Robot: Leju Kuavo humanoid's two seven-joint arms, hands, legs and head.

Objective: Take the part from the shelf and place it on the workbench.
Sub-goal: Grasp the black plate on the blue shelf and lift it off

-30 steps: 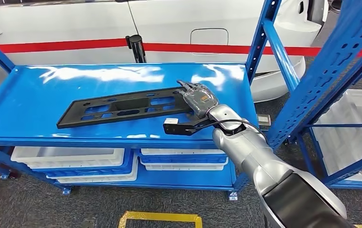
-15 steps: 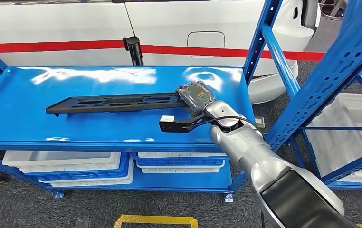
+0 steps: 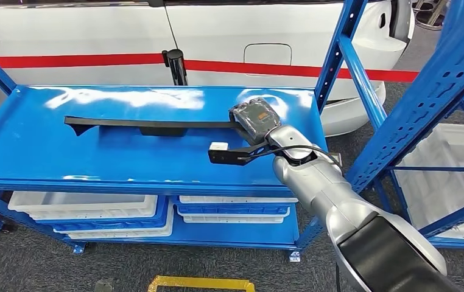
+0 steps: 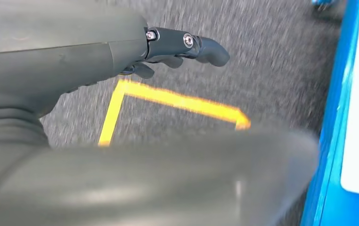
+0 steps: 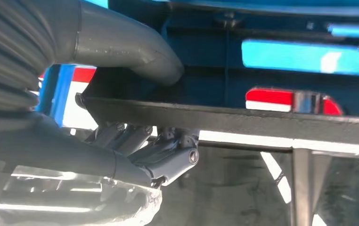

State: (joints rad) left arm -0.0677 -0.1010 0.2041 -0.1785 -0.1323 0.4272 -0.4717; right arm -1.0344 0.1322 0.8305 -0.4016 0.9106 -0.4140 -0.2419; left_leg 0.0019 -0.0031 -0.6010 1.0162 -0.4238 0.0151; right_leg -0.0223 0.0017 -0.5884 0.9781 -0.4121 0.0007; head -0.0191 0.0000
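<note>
The right hand (image 3: 254, 117) has the part (image 3: 147, 124), a long flat black panel, gripped at its right-hand end, and the panel shows edge-on above the blue shelf (image 3: 47, 152), stretching from the hand toward the shelf's left edge. From the right wrist view the hold is plain: the grey thumb (image 5: 135, 49) lies on one face of the part (image 5: 262, 123) and the darker fingers (image 5: 168, 157) curl against the other face, clamping it between them. No writing on the part can be read. The left hand (image 4: 121, 52) hangs over grey floor with a yellow floor marking (image 4: 177, 100), its fingers (image 4: 201, 47) curled a little and holding nothing. Behind the shelf stands a white car (image 3: 229, 30) behind a red barrier belt. White bins (image 3: 83, 207) sit on the lower shelf.
</note>
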